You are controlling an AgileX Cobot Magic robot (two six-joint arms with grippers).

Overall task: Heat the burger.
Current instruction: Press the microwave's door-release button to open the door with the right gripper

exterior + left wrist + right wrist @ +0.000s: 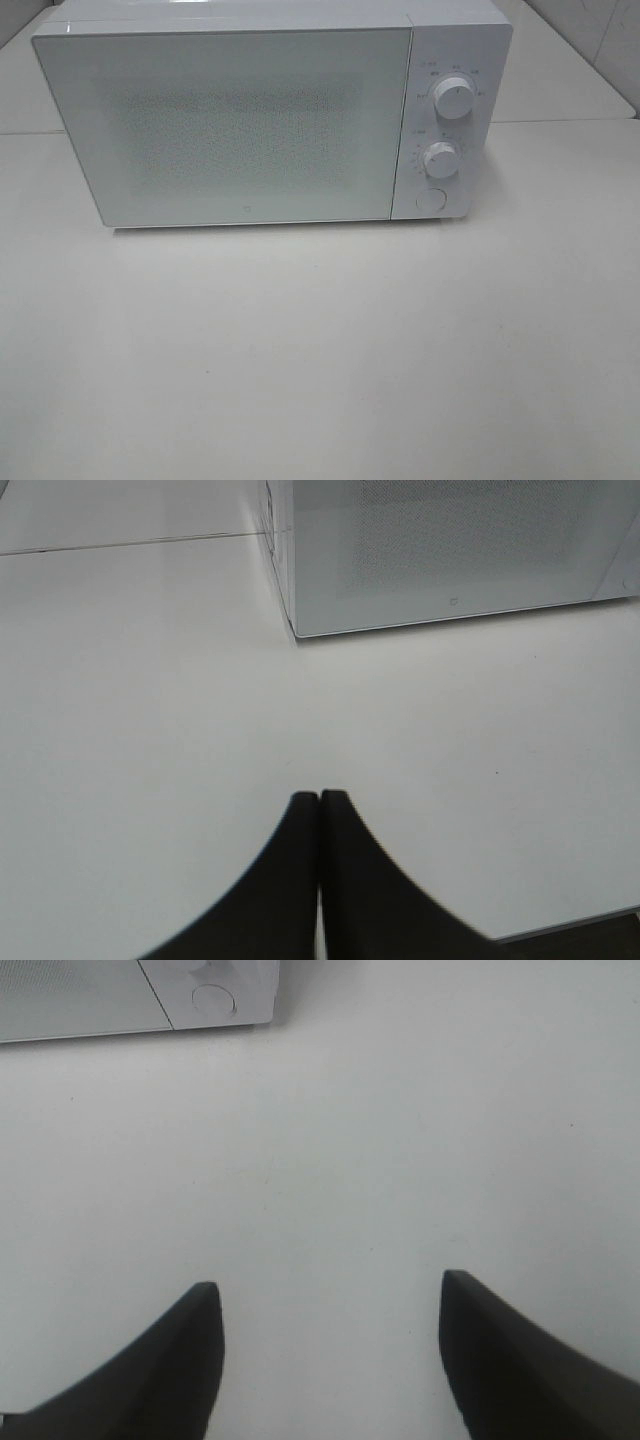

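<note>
The burger is out of view in every frame. A white microwave (260, 115) stands at the back of the table with its door shut; its front corner shows in the left wrist view (450, 560) and its round button corner in the right wrist view (213, 998). My left gripper (320, 798) is shut with nothing between its fingers, over bare table in front of the microwave's left corner. My right gripper (330, 1290) is open and empty over the table, in front of the microwave's right end. Neither gripper shows in the exterior high view.
The microwave's panel has two white knobs (455, 98) (440, 158) and a round button (431, 199). The white table (320, 350) stretches in front of it. A table edge shows in the left wrist view (570, 928).
</note>
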